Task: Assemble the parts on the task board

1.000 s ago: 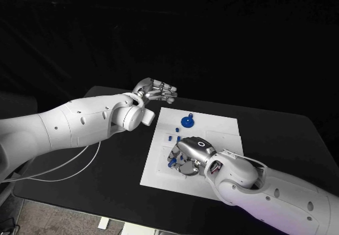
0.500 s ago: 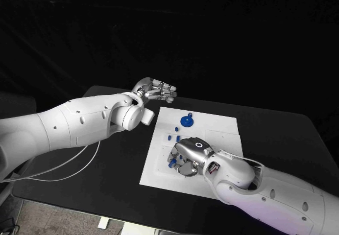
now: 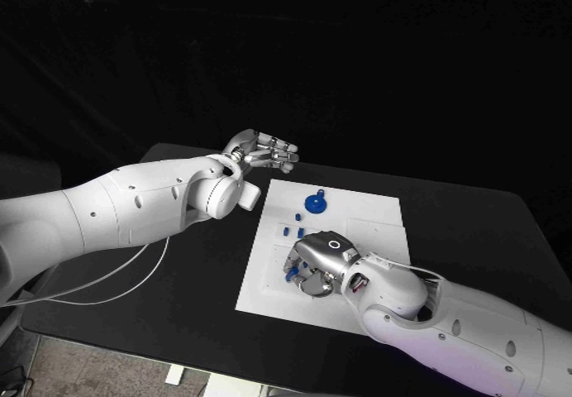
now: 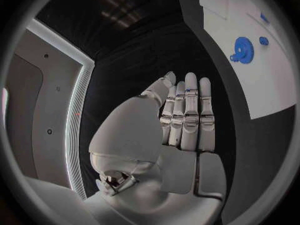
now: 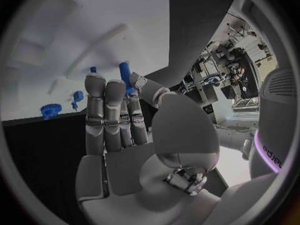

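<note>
Table point(image 3: 477, 223): black; it carried the white task board point(image 3: 369, 217) at its middle.
Task board: a flat white plate, its long side running away from the robot; its far corner also appeared in the left wrist view point(image 4: 275, 75).
Blue gear point(image 3: 315, 204): lay on the far part of the board, clear of both hands; in the left wrist view point(image 4: 241, 48) it sat beside a smaller blue part point(image 4: 264, 41).
Small blue parts point(image 3: 292, 225): stood in a loose group on the board, between the gear and the right hand.
Right hand point(image 3: 317, 263): was lowered over the near half of the board, palm down, fingers pointing toward the board's left edge.
Blue peg point(image 5: 125, 75): in the right wrist view it stood at the tips of the right hand's fingers point(image 5: 116, 102), between them and the thumb; whether it was truly pinched or merely touched could not be told.
Left hand point(image 3: 264, 154): was raised over the table's far side, apart from the board; in the left wrist view point(image 4: 178, 130) its fingers lay straight and close together, released, with nothing in them.
</note>
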Action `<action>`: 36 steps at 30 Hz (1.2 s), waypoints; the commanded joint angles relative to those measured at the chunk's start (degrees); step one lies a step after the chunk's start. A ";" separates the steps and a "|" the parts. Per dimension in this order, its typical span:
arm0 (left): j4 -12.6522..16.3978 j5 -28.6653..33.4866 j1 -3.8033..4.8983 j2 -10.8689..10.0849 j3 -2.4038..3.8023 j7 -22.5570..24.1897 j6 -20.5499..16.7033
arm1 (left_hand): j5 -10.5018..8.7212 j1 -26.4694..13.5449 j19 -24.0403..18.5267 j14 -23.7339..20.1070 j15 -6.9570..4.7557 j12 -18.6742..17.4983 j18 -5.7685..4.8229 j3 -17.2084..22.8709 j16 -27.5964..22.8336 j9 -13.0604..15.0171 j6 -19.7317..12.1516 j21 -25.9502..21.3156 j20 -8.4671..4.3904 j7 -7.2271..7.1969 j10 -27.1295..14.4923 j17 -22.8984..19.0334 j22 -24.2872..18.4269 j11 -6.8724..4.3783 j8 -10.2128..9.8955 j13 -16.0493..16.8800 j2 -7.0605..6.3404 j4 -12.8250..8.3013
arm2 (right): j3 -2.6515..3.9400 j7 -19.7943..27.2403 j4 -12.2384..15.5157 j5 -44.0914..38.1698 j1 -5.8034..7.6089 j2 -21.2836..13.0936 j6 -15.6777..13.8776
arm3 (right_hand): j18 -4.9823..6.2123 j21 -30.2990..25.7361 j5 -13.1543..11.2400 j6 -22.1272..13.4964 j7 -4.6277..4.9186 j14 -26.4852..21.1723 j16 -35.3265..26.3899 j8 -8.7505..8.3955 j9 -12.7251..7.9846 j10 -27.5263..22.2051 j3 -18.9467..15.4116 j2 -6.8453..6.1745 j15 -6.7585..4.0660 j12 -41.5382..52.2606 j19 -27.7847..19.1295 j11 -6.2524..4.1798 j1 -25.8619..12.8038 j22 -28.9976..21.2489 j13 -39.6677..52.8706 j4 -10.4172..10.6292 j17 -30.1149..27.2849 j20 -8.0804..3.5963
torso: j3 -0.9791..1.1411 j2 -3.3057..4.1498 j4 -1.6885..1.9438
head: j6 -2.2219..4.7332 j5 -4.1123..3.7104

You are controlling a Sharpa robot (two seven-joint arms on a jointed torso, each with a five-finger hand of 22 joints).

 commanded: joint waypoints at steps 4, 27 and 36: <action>0.07 0.36 0.11 0.09 0.04 0.29 0.76 | 0.26 -0.09 0.42 -0.14 0.43 -0.18 -0.31 -0.01 -0.36 -0.08 -0.44 -0.13 -0.01 0.01 -0.16 -0.04 -0.05 -0.06 -0.06 -0.07 0.40 0.34 | -0.72 -0.54 -0.48 -1.08 -0.31 -0.13 3.48 | 0.77 0.17 0.13 0.34 0.19 0.03 -0.30 0.28 0.10 3.58 0.04 0.65 -0.30 0.20 2.26 -2.33 0.10 0.10 0.05 -0.22 0.12 -0.47 | -0.01 -0.01 -0.02 | -0.13 0.14; 0.10 0.36 0.11 0.06 0.04 0.18 0.84 | 0.26 -0.14 0.45 -0.17 0.45 -0.17 -0.30 0.03 -0.35 -0.08 -0.53 -0.13 0.02 0.03 -0.21 -0.03 -0.37 -0.04 -0.06 -0.07 0.38 0.47 | -0.94 -2.89 0.09 -3.68 -0.31 -0.16 2.44 | 0.77 0.62 0.13 0.48 0.14 0.11 -0.26 0.28 0.10 3.71 0.26 0.64 -0.33 0.20 2.33 -2.36 0.00 0.51 0.05 -0.62 0.41 -0.51 | -0.03 -0.01 0.05 | -0.17 0.09; 0.12 0.36 0.11 -0.08 0.04 0.16 0.87 | 0.26 -0.14 0.45 -0.17 0.45 -0.17 -0.30 0.03 -0.35 -0.08 -0.53 -0.13 0.02 0.03 -0.21 -0.03 -0.37 -0.04 -0.06 -0.07 0.38 0.47 | -0.94 -4.22 1.30 -5.12 -0.31 -0.72 2.41 | 0.76 1.05 0.13 0.58 0.11 0.19 -0.29 0.28 0.13 3.82 0.48 0.51 -0.36 0.21 2.34 -2.39 -0.06 0.77 0.06 -0.53 0.47 -0.53 | -0.01 -0.02 -0.01 | -0.27 0.24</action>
